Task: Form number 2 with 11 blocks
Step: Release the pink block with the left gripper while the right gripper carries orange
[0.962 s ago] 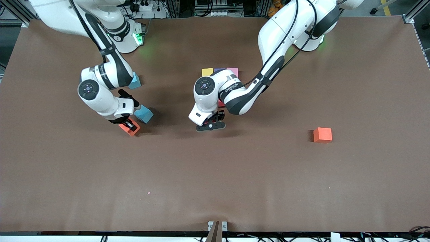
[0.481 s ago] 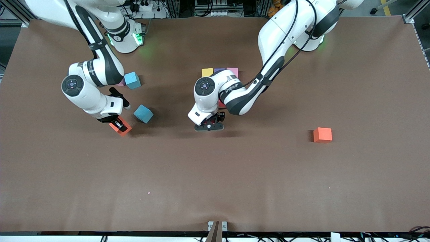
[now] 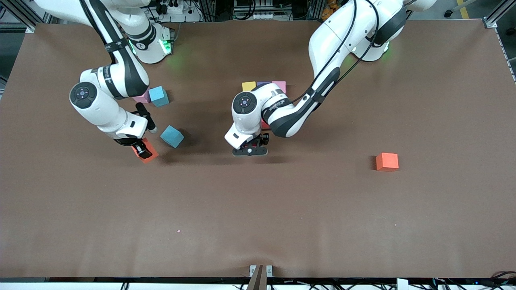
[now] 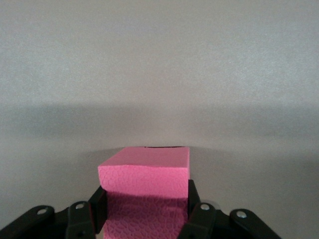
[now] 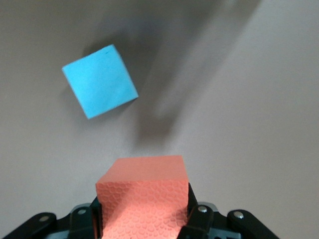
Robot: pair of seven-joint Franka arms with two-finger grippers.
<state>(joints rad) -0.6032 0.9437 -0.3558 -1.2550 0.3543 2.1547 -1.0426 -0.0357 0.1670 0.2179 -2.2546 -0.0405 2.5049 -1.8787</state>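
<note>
Right gripper (image 3: 142, 150) pinches an orange block (image 5: 143, 196) above the table (image 3: 258, 209), beside a tilted blue cube (image 3: 172, 136). Left gripper (image 3: 250, 150) pinches a pink block (image 4: 144, 191) near the yellow-purple-pink row (image 3: 264, 85).

No readable text anywhere.

I find no letter, number or sign I can read on my arms, my blocks or the bench; small dark print runs along my left forearm (image 3: 278, 105), but I cannot make it out.
</note>
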